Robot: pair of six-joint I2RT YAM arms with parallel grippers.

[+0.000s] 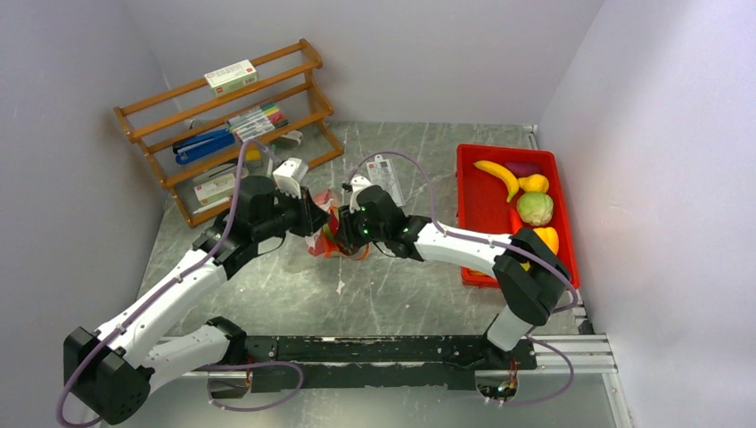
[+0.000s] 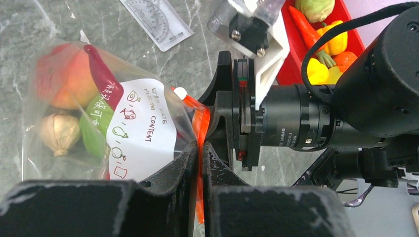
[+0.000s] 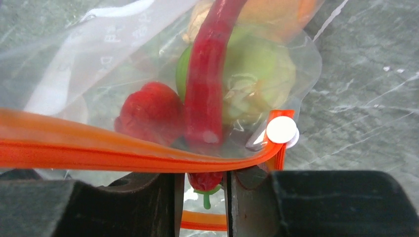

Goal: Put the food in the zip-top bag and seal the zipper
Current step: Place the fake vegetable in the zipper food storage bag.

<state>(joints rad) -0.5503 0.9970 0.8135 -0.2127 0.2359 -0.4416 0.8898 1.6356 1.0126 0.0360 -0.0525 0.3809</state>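
Centre of frame was blocked: left gripper (image 1: 314, 217) and right gripper (image 1: 344, 223) met there, the left clamped on the zip-top bag (image 1: 326, 239), the right around the red chili. Wooden rack (image 1: 227, 125) obstructed upper left; red tray (image 1: 481, 209) occupied the right. Bare table (image 1: 392, 294) at lower centre, between the arms, offered passage.

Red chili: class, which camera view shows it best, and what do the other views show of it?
The right wrist view: the red chili runs down the centre, large and sharp, inside the bag. The left wrist view shows only a dark red strip of it through the plastic. In the top view it cannot be made out.
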